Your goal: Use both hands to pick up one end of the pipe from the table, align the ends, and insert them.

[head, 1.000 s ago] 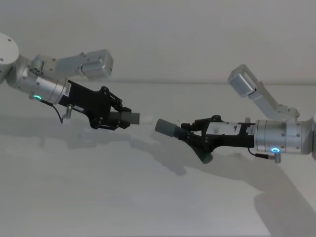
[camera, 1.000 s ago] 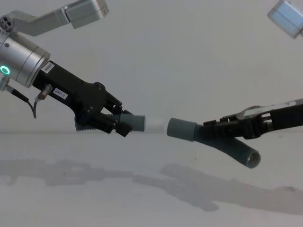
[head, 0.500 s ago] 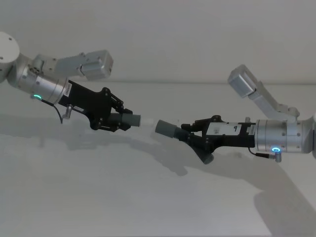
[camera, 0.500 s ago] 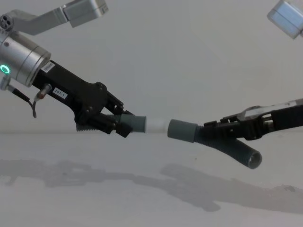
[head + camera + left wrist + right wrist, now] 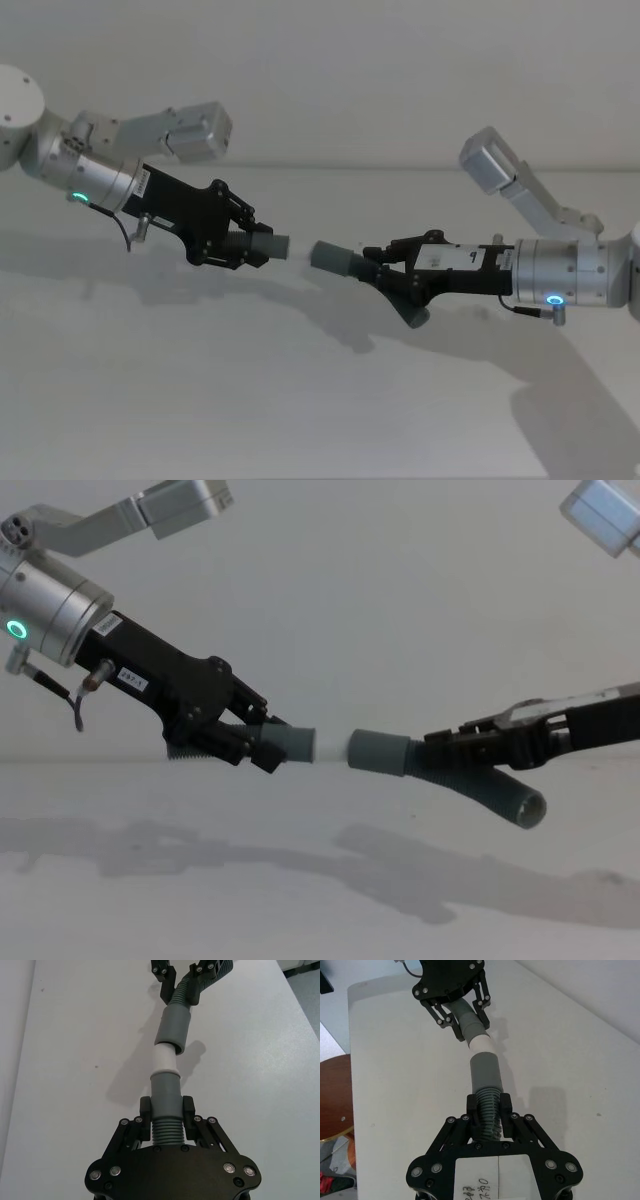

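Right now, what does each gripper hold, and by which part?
Left gripper clamps the slimmer pipe at its ribbed middle; right gripper clamps the thicker pipe likewise.

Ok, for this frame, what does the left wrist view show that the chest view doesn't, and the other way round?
Left wrist view alone: looking along the slimmer pipe piece, its white tip reaching the mouth of the wider cuff, slightly off line.

Chest view alone: from the side, both pieces held above the table, and the thicker pipe piece bending down to its open free end.

Both: the left gripper shut on the slimmer piece, the right gripper shut on the thicker one.
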